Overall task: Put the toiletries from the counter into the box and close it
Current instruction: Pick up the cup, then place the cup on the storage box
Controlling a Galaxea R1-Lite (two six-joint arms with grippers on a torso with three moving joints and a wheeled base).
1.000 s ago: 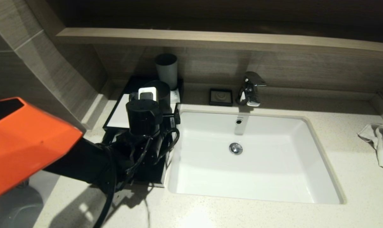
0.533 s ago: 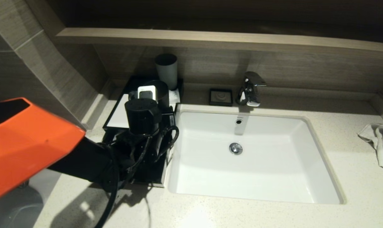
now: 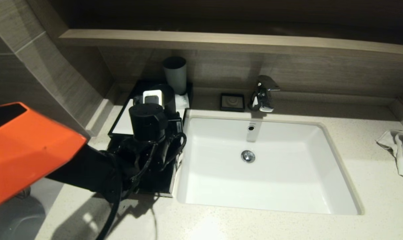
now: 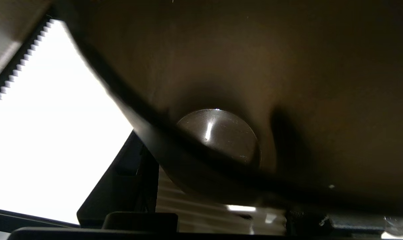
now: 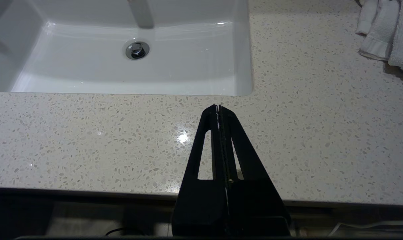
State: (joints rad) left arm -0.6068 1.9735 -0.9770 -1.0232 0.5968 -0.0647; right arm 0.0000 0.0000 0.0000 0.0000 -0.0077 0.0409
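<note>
**Left arm over the box beside the sink**

We are reaching our left gripper (image 3: 147, 125) over the low black rectangular box with a flat white top panel (image 3: 124, 121), sitting on the pale cream speckled stone table (image 3: 371, 150) left of the white sink basin (image 3: 264, 166); its fingers are partly open, most likely holding something. Our right gripper (image 5: 218, 108) is hovering above the table's front edge, fingers pressed together.

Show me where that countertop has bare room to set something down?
Bare pale speckled stone countertop lies between the white rectangular sink basin and the crumpled white towel, and along the front edge. Crowded: the low black box corner, under the left arm.
</note>
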